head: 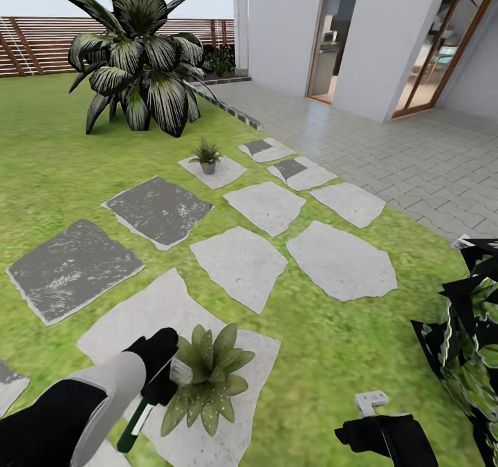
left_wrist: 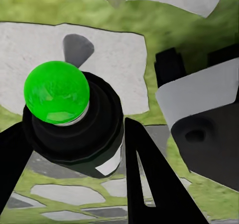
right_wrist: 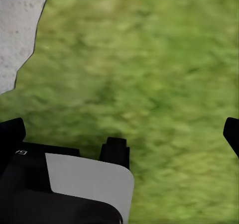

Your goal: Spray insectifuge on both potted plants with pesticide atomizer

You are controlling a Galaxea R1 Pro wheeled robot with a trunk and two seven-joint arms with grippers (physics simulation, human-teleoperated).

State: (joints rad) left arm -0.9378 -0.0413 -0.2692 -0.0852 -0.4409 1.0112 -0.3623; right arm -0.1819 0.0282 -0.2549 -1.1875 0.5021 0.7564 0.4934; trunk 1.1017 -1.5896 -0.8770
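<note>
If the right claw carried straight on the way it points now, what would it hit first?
Most likely bare lawn. The right wrist view looks along the right claw onto plain grass, with a pale stepping stone off to one side of that line. Depth is hard to judge, but nothing stands in between.

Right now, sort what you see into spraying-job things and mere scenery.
Job: pesticide atomizer held in left gripper; near potted plant; far potted plant.
Scenery: big striped-leaf palm; stepping stones; brick patio; wooden fence.
</note>
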